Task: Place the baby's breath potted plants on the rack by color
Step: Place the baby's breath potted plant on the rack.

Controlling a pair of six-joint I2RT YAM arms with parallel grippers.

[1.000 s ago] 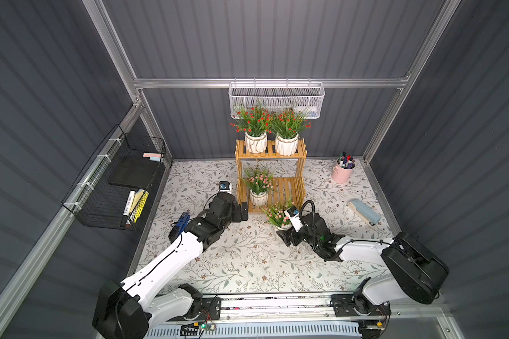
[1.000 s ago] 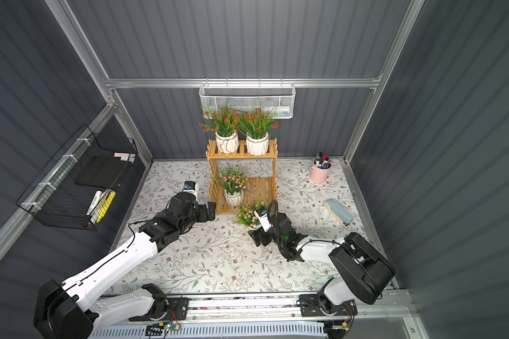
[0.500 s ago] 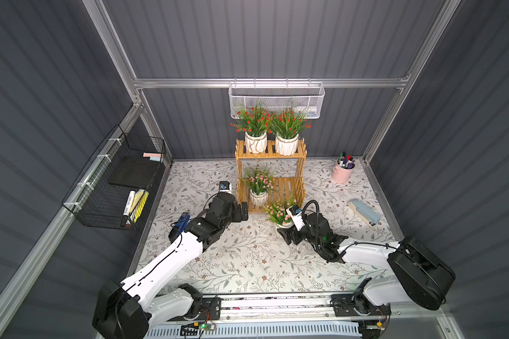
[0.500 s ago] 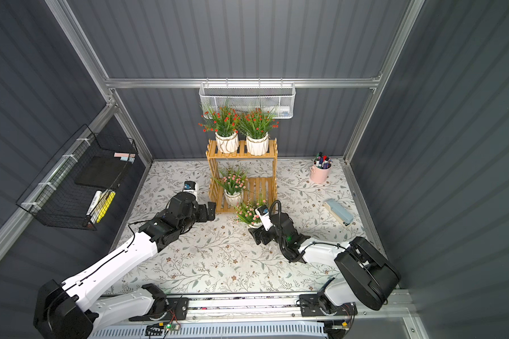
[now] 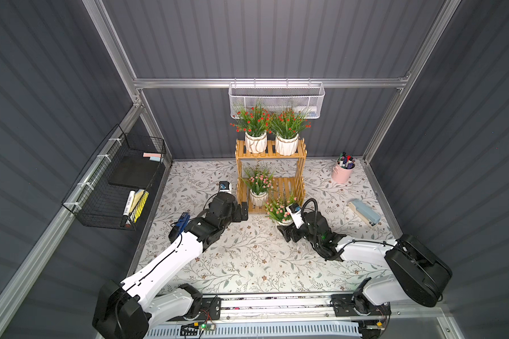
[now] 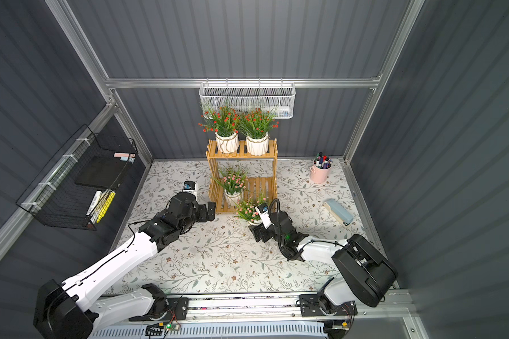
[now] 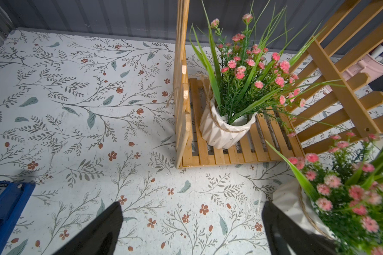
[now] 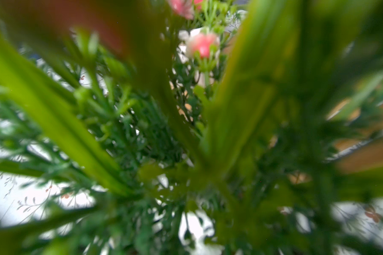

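Four baby's breath potted plants show in both top views. The left red plant [image 5: 252,121] and the right red plant [image 5: 288,124] stand side by side on the top tier of the rack [image 5: 271,157], against the far wall. The shelved pink plant [image 5: 258,179] stands on the left half of the lower tier. The loose pink plant [image 5: 279,207] is just in front of the rack's near right corner, low over the floral tabletop [image 5: 247,258].

The right gripper [image 5: 288,233] lies at the near side of its pot, but leaves hide the jaws, so I cannot tell whether they grip it. The left gripper [image 5: 241,212] hangs just left of the rack's near left corner.

A white mesh basket [image 5: 276,98] on the far wall holds a pale item. A black wire basket [image 5: 115,187] on the left wall holds a black pad, sticky notes and markers. A pink cup [image 5: 342,175] at far right holds pens.

In the left wrist view, the left gripper's fingers [image 7: 102,229] are spread wide with only tabletop between them. The shelved pink plant stands upright in its white ribbed pot on the lower slats. The loose pink plant is beside one finger.

In the right wrist view, blurred green leaves fill everything around one pink blossom [image 8: 202,46].
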